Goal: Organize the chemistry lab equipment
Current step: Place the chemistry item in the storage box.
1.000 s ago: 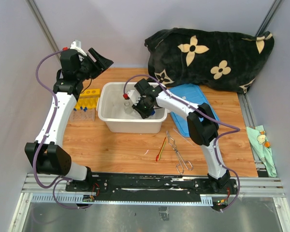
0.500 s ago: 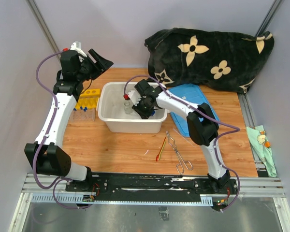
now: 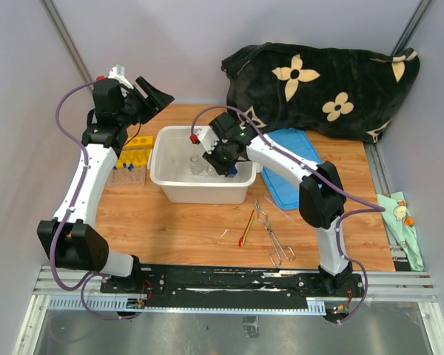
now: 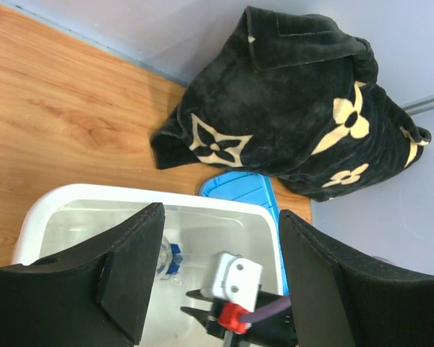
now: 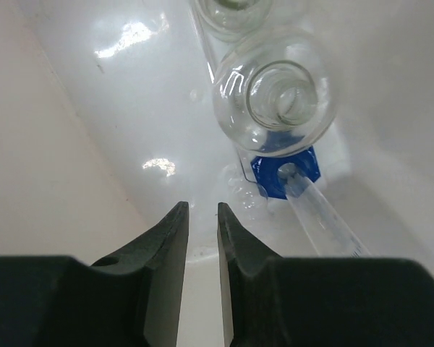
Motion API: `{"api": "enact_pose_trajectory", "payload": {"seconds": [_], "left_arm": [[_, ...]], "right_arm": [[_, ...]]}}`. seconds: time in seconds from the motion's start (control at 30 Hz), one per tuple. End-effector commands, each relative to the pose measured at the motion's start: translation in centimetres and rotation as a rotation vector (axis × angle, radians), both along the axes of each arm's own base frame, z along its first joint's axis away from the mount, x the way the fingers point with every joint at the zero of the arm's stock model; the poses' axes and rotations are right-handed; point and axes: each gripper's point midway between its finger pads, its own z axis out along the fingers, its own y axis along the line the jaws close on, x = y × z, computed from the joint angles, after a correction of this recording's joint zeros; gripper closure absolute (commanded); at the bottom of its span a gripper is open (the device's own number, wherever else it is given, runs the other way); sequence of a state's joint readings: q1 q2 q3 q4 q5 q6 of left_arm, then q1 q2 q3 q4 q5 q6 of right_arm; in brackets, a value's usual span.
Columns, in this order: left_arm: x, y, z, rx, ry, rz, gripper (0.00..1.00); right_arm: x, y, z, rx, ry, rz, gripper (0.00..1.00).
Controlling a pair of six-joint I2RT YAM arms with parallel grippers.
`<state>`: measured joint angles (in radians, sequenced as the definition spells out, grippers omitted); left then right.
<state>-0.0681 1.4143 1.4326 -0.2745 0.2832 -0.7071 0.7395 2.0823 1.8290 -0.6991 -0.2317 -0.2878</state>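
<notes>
My right gripper (image 3: 222, 164) hangs inside the white tub (image 3: 170, 186). Its jaws (image 5: 202, 210) stand a narrow gap apart and hold nothing. Just beyond them on the tub floor stand a clear round flask (image 5: 282, 97) and a second glass vessel (image 5: 231, 11). A clear tube with a blue hexagonal end (image 5: 286, 170) lies beside them. My left gripper (image 3: 152, 92) is open wide, high over the back left, and looks down on the tub (image 4: 130, 194). The yellow holed rack (image 3: 137, 148) with blue-capped tubes (image 3: 126, 171) stands left of the tub. Metal tongs (image 3: 272, 233) and the red-handled spatula (image 3: 246, 228) lie in front.
The blue lid (image 3: 292, 151) lies flat right of the tub. The black flowered cloth (image 3: 333, 81) is heaped at the back right. A green cloth (image 3: 399, 214) lies off the table's right edge. Grey walls close in the sides and back.
My right gripper has risen. The left arm has barely moved.
</notes>
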Motion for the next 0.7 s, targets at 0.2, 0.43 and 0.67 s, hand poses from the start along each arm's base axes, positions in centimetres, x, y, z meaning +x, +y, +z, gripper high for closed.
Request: {"api": "enact_pose_trajectory", "payload": {"seconds": [0.2,0.43,0.67], "left_arm": [[-0.5,-0.4,1.5,-0.006,-0.05,-0.024,0.31],[0.3,-0.3,2.1,0.007,-0.065,-0.016,0.31],[1.8,-0.6,2.5,-0.016,-0.072,-0.022,0.31]], "right_arm": [[0.0,-0.8,11.5,0.093,-0.206,-0.041,0.76],[-1.5,-4.9,18.5,0.166,-0.352,-0.17,0.76],[-4.7,-13.2,21.2,0.135,-0.463,-0.416,0.75]]}}
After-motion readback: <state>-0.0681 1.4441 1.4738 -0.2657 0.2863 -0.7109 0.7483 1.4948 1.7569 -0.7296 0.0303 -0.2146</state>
